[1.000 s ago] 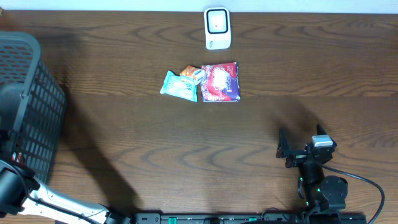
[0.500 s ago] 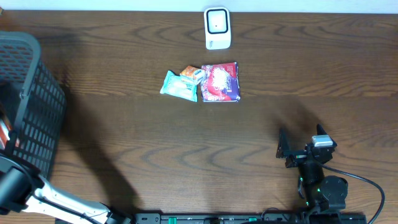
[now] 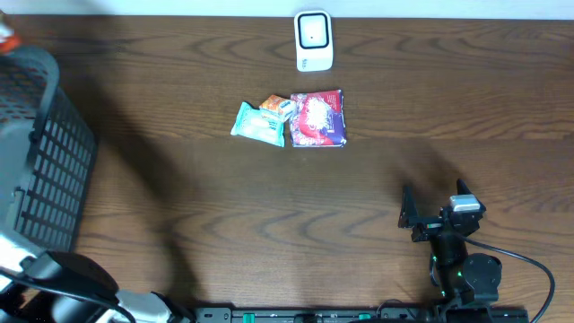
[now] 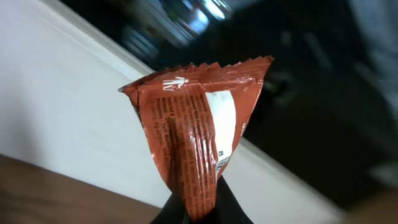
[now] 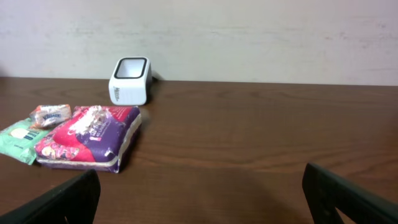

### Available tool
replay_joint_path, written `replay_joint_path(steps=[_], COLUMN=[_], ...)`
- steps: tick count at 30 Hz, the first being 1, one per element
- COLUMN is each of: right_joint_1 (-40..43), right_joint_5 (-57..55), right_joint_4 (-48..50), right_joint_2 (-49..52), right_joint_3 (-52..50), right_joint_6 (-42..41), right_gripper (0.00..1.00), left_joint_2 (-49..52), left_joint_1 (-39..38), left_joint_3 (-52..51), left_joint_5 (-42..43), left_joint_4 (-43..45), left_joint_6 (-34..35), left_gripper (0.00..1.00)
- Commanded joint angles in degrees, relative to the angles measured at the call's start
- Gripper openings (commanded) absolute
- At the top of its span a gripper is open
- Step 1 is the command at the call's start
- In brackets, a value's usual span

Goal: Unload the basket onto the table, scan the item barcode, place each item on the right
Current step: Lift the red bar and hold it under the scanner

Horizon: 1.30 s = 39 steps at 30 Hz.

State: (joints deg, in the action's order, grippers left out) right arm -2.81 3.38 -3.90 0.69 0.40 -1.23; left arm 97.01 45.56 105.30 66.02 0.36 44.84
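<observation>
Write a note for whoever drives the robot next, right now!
Left gripper: shut on a red-brown packet, held up in the air.
Right gripper: open, empty, low near its base.
Scanner: at the far edge of the table, three packs lying in front of it.
Done: packet picked up.
Left: show its barcode to the scanner.

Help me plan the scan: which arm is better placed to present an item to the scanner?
Left. The left gripper is shut on a red-orange packet. The right gripper hangs open and empty, far from the scanner.
</observation>
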Motion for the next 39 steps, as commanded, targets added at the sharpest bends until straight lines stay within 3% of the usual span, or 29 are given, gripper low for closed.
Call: replay_joint_path(steps=[1, 5, 9, 12, 14, 17, 19, 28, 35, 39], right_joint_1=[0.5, 0.5, 0.5, 0.5, 0.5, 0.5, 0.5, 0.5, 0.5, 0.5], right_joint_5=[0.4, 0.4, 0.4, 0.4, 0.4, 0.4, 0.4, 0.4, 0.4, 0.4], right_joint_4=[-0.2, -0.2, -0.2, -0.2, -0.2, -0.2, -0.2, -0.2, -0.2, -0.2], right_joint_2=[-0.3, -0.3, -0.3, -0.3, -0.3, -0.3, -0.3, -0.3, -0.3, -0.3], right_joint_3=[0.0, 0.0, 0.0, 0.0, 0.0, 0.0, 0.0, 0.0, 0.0, 0.0], right_joint_6=[0.0, 0.0, 0.0, 0.0, 0.0, 0.0, 0.0, 0.0, 0.0, 0.0], right_gripper=[0.99, 0.99, 0.99, 0.99, 0.99, 0.99, 0.99, 0.99, 0.99, 0.99], left_joint_2=[1.0, 1.2, 1.5, 1.8, 2.1, 3.1, 4.4, 15.7, 25.0, 28.0], left_joint_1=[-7.3, -17.2, -26.8, -34.1, -39.3, -46.7, -51.6, -66.9, -71.6, -72.8], left_joint_3=[-0.1, -1.6, -3.1, -3.4, -3.4, -3.7, -4.0, -4.0, -4.0, -4.0], left_joint_5=[7.7, 8.7, 1.3, -16.5, -33.5, -51.4, -57.8, -62.9, -62.2, -62.2], left_joint_4=[-0.3, -3.1, -14.1, -30.3, -39.6, -46.7, -48.7, -46.8, -45.9, -42.8], left_joint_6=[12.0, 7.9, -1.7, -8.0, -8.4, -9.4, -11.4, -12.9, -13.0, -16.7], left_gripper=[0.08, 0.07, 0.07, 0.07, 0.07, 0.07, 0.08, 0.08, 0.08, 0.08])
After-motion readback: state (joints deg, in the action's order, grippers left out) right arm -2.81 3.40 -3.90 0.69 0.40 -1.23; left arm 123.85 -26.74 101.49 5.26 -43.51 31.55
